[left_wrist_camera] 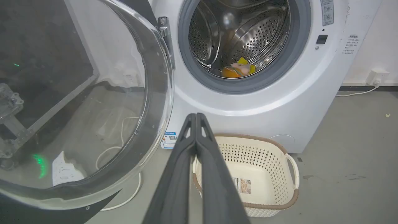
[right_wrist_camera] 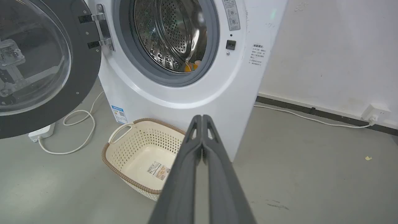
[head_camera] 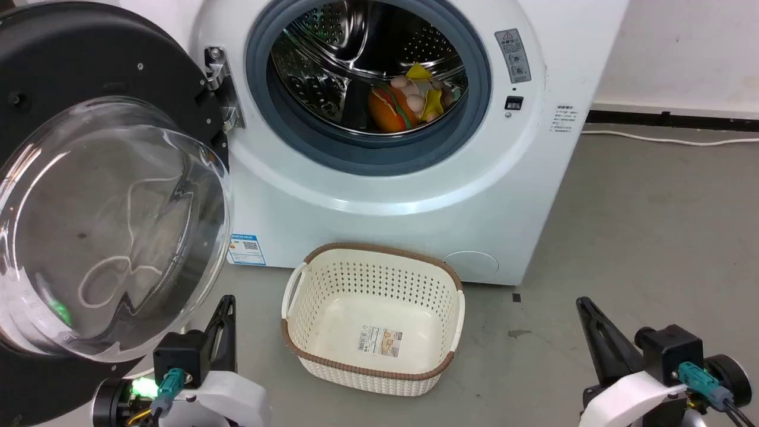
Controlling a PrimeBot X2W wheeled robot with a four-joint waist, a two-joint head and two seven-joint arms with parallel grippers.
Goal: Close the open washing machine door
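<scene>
The white washing machine (head_camera: 379, 196) (left_wrist_camera: 267, 102) (right_wrist_camera: 199, 102) stands ahead with its steel drum exposed and colourful toys (head_camera: 409, 101) lying inside. Its door (head_camera: 65, 77) (left_wrist_camera: 80, 102) (right_wrist_camera: 84, 77), black-rimmed with a bulging clear glass bowl, is swung wide open on the left hinge. My left gripper (head_camera: 228, 299) (left_wrist_camera: 196, 115) is shut and empty, low at the bottom left, just beside the door's lower right edge. My right gripper (head_camera: 581, 301) (right_wrist_camera: 202, 116) is shut and empty at the lower right, well away from the door.
A cream perforated basket (head_camera: 296, 284) (left_wrist_camera: 290, 165) (right_wrist_camera: 112, 140) sits empty on the grey floor before the washer, between my arms. A white cable (right_wrist_camera: 77, 124) and power strip lie under the door. A wall with a socket (right_wrist_camera: 374, 112) stands to the right.
</scene>
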